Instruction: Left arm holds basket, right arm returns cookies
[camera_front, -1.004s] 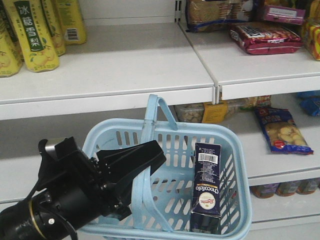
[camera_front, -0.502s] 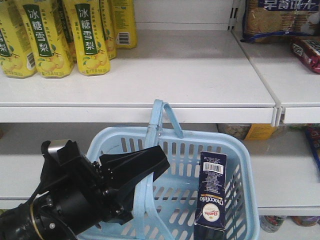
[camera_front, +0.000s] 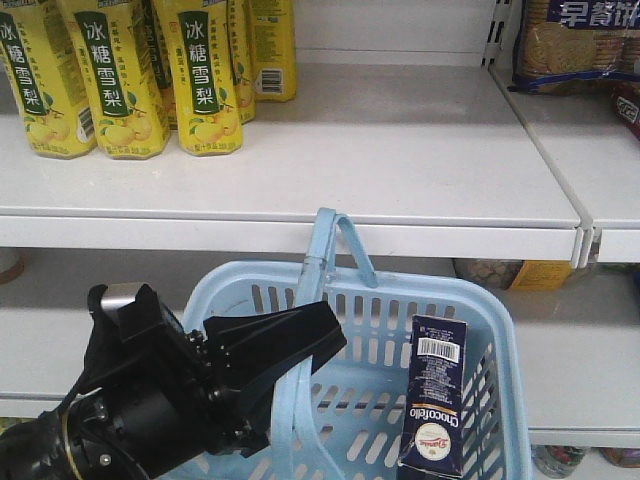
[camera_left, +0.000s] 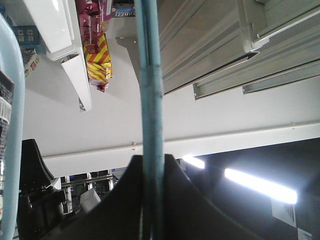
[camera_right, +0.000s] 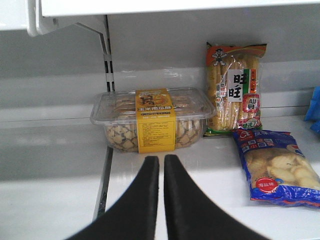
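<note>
left gripper (camera_front: 318, 338) clamped the handle (camera_left: 150, 100) of the basket (camera_front: 503, 330); right gripper (camera_right: 161, 161), fingers together and empty, needed to open for the cookies (camera_front: 435, 410).

Front cam faces shelves (camera_front: 400, 170) over basket (camera_front: 420, 290), close. Left wrist cam looks up along its handle (camera_left: 151, 100), shared with front. Right wrist cam faces lower shelf (camera_right: 200, 160), near.
</note>
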